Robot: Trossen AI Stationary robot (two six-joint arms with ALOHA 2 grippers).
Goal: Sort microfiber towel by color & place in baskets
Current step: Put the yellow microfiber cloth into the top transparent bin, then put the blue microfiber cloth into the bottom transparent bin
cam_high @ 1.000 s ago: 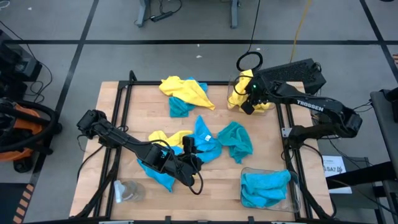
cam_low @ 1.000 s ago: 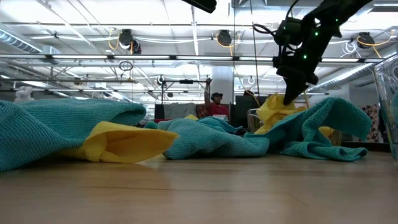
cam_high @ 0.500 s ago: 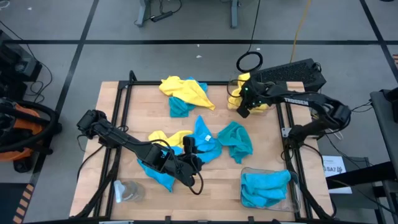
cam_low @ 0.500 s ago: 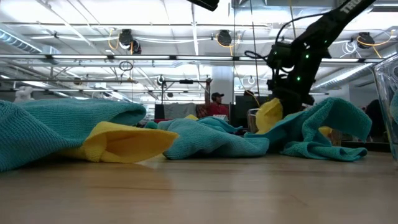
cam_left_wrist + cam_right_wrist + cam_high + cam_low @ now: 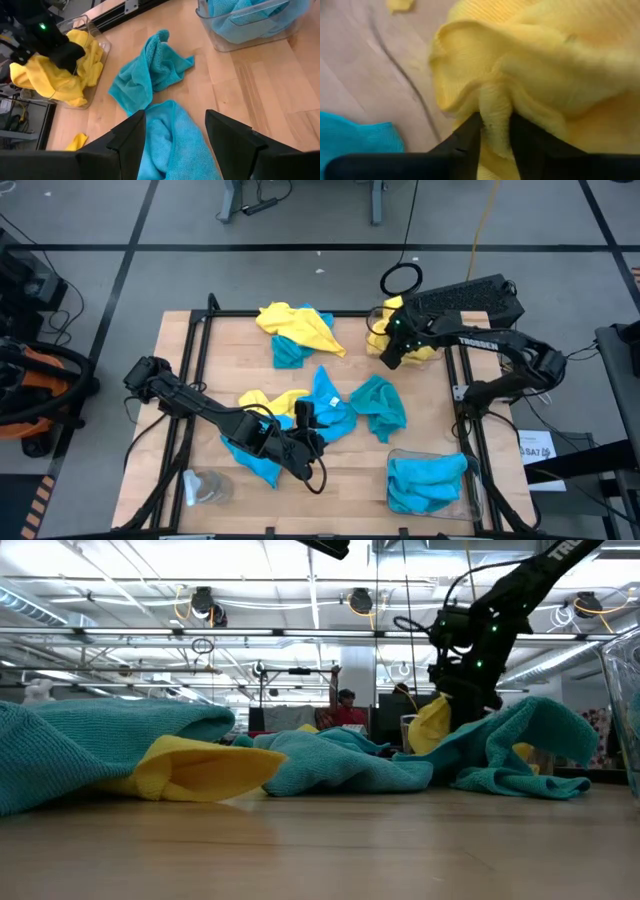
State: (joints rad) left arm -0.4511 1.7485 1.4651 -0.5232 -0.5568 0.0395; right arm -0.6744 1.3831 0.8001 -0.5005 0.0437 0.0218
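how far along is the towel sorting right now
Done: turquoise towels lie in the near basket, yellow ones in the far basket. In hand: the right gripper has a yellow towel between its fingers at that basket. Left: the left gripper hangs open over a loose turquoise towel; several mixed towels remain on the table.

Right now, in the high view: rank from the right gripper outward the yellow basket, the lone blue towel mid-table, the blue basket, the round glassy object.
From the right gripper:
1. Yellow basket, directly at it, far right corner.
2. Lone blue towel, mid-table.
3. Blue basket, near right corner.
4. Round glassy object, near left corner.
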